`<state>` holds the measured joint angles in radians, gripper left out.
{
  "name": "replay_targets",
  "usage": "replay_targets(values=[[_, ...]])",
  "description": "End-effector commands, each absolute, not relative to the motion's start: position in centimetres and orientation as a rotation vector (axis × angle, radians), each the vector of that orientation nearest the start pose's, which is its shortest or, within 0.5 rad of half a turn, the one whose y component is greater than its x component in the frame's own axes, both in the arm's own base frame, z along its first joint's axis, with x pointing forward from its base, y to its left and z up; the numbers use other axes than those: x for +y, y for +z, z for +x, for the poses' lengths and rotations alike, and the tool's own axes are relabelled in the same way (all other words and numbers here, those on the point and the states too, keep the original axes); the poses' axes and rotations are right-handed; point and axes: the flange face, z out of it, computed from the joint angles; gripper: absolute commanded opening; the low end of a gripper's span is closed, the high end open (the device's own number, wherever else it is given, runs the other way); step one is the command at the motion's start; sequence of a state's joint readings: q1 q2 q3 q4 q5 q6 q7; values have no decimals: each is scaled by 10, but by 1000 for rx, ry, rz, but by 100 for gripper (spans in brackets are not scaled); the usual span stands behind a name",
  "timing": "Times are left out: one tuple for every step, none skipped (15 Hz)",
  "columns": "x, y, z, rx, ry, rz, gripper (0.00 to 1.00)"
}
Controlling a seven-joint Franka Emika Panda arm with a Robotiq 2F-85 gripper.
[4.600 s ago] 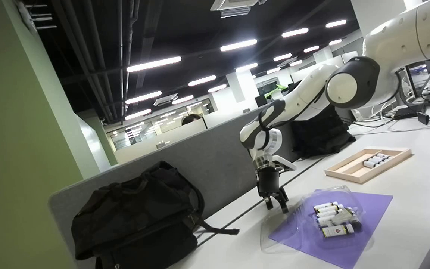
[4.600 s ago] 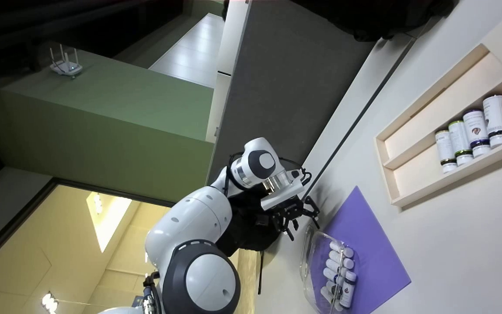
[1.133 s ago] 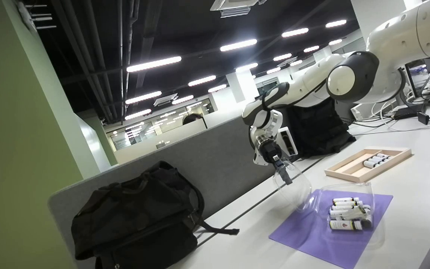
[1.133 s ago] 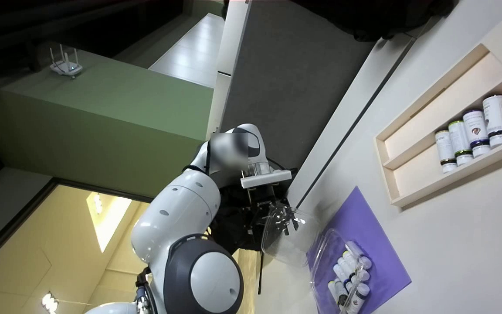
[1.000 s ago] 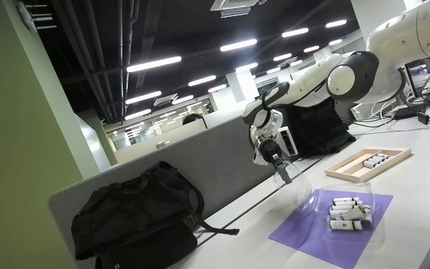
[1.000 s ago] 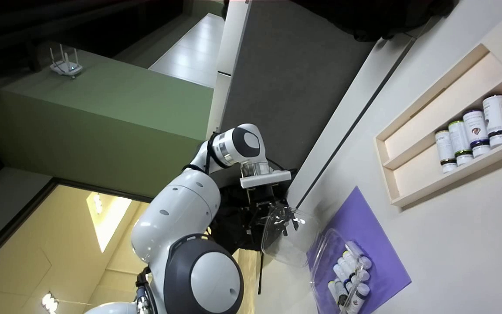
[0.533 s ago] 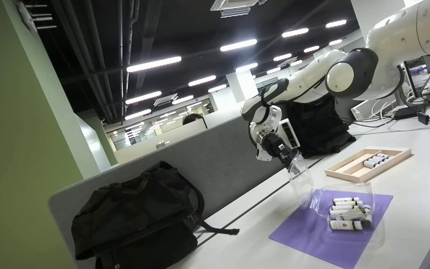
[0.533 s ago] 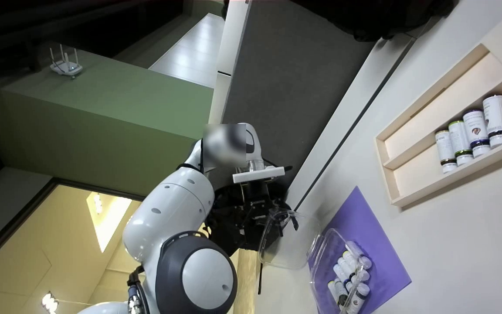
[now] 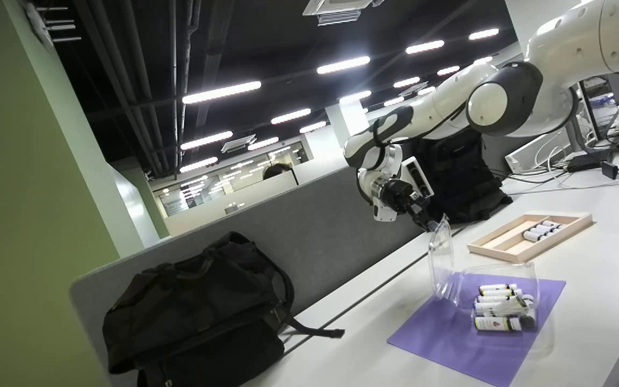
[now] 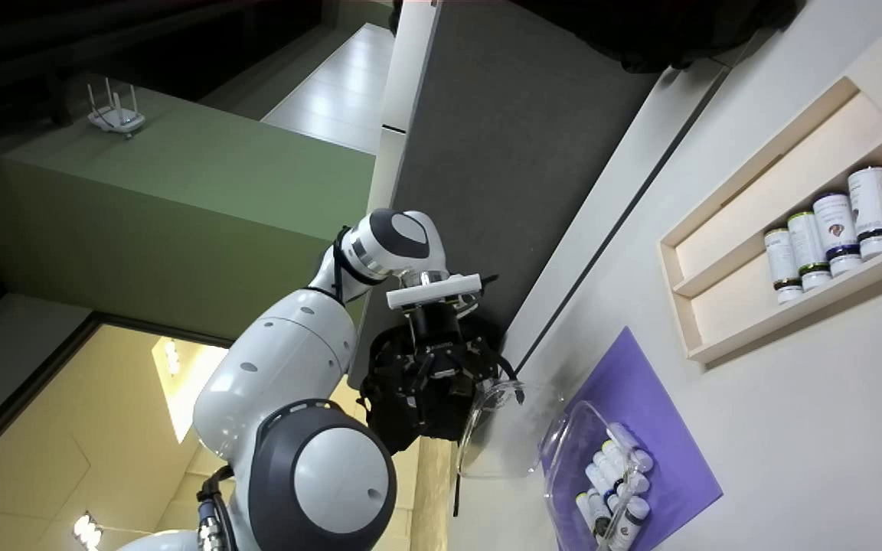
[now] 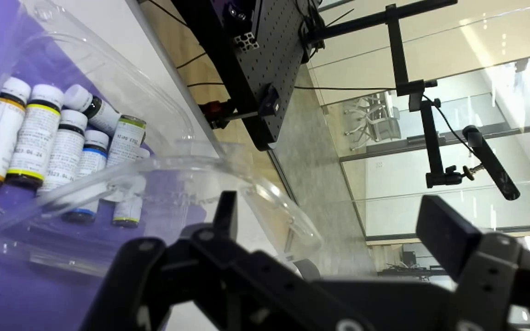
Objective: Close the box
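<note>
- Box [image 9: 465, 286]: clear, rounded plastic; lid [image 9: 441, 262] nearly upright; partly on purple sheet [image 9: 422, 333], left of pale wooden tray [image 9: 556, 238].
- Bottles [image 11: 65, 154]: cylindrical, labelled, lying inside.
- Pincer [image 11: 331, 216]: black, angular, spread wide beside the lid.

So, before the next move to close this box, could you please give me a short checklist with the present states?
1. Gripper with jaws apart: ok.
2. Box lid fully closed: not ok, it stands roughly upright.
3. Gripper touching lid: cannot tell, contact unclear.
4. Bottles inside box base: ok, lying down.
5. Bottles low enough for lid: cannot tell.
6. Base fully on purple mat: not ok, one part reaches past its edge.
</note>
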<state>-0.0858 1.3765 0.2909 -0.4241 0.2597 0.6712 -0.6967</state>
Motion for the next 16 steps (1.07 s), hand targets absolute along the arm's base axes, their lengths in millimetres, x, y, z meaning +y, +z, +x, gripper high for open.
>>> replay_targets(values=[[54,209,660,-969,1063,-1859,100],[56,207,659,-971,1074,-1857,100],[57,206,658,-977,1087,-1855,100],[60,204,656,-984,1104,-1849,100],[62,203,654,-991,1125,-1837,100],[64,203,652,-1002,1143,-1826,100],[67,203,650,-1014,1162,-1811,100],[71,203,647,-1029,1180,-1805,100],[73,202,645,-1037,1204,-1785,100],[76,200,643,-1052,1222,-1772,100],[79,199,643,-1072,1235,-1782,100],[77,193,645,-1043,1192,-1778,100],[80,193,643,-1058,1204,-1777,100],[83,192,642,-1066,1212,-1775,100],[84,192,642,-1071,1216,-1775,100],[84,192,642,-1072,1217,-1774,100]])
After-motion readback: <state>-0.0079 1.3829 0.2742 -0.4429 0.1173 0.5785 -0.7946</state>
